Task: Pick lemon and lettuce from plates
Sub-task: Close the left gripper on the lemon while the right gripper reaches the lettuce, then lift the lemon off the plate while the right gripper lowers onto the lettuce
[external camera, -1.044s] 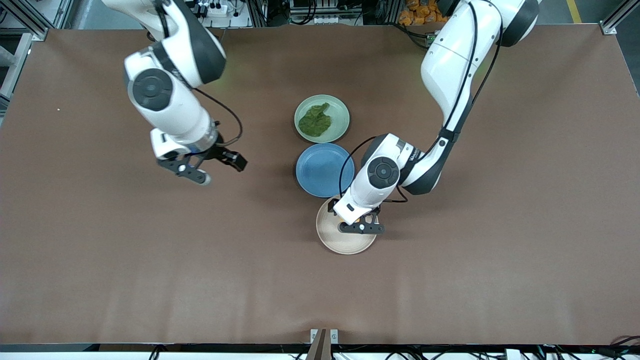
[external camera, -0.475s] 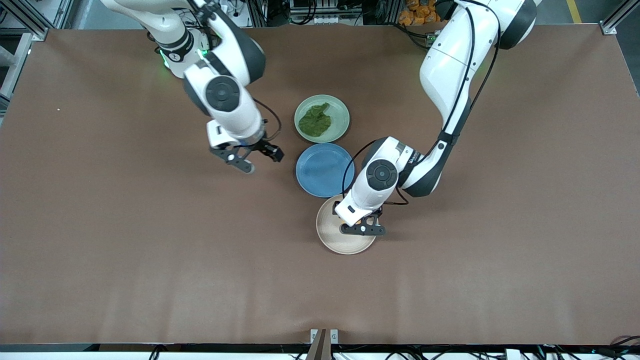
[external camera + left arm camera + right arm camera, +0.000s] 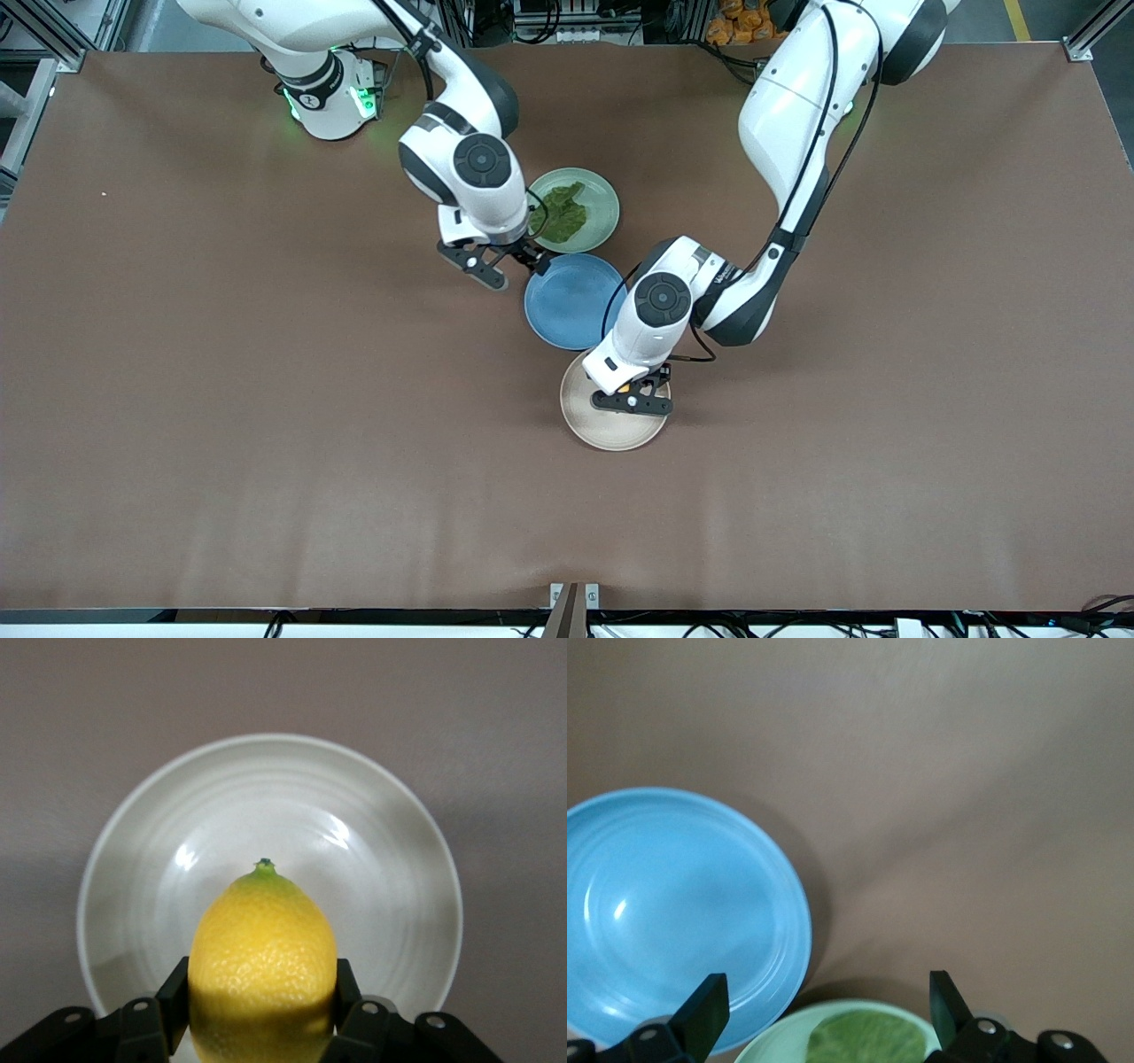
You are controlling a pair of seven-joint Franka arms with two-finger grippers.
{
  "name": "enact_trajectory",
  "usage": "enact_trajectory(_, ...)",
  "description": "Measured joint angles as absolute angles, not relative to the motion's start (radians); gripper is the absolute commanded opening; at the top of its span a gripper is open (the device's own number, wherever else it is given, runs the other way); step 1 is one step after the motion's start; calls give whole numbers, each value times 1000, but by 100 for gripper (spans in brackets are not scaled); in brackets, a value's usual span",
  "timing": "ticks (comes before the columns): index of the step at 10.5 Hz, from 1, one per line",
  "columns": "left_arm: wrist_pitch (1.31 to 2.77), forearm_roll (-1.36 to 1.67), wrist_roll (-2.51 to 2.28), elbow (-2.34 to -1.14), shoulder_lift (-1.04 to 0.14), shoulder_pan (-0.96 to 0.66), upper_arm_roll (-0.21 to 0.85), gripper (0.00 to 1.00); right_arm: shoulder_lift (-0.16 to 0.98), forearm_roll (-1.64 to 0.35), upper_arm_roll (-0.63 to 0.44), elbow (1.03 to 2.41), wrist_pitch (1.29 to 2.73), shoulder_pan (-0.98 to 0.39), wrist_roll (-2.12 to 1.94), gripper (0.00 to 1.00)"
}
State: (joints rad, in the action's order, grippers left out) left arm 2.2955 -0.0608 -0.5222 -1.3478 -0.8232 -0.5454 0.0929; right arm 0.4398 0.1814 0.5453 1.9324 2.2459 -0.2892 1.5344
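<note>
since the earlier frames, right gripper has travelled toward the plates, fingers spread wide and empty, now over the table at the edge of the blue plate and mint green plate. lettuce lies flat in the mint green plate. left gripper is clamped on the lemon, held above the beige plate. blue plate holds nothing.

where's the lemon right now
The lemon is clamped in the left gripper, just above the beige plate, which is the plate nearest the front camera. In the front view the wrist hides nearly all of it.
</note>
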Motion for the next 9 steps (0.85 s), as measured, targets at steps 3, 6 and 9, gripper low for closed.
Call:
enact_trajectory(3, 2092, -69, -513, -1329, -621, -491, 50, 0, 473, 204, 563, 1932, 2286, -335, 1620, 100)
enact_trajectory(6, 1828, -78, -311, -1360, -486, -311, 41, 0, 496, 222, 584, 1936, 2302, -367, 1677, 100)
enact_trajectory(9, 1917, -73, -104, -1493, -573, -103, 44, 0, 506, 328, 631, 2014, 2401, -371, 1790, 100)
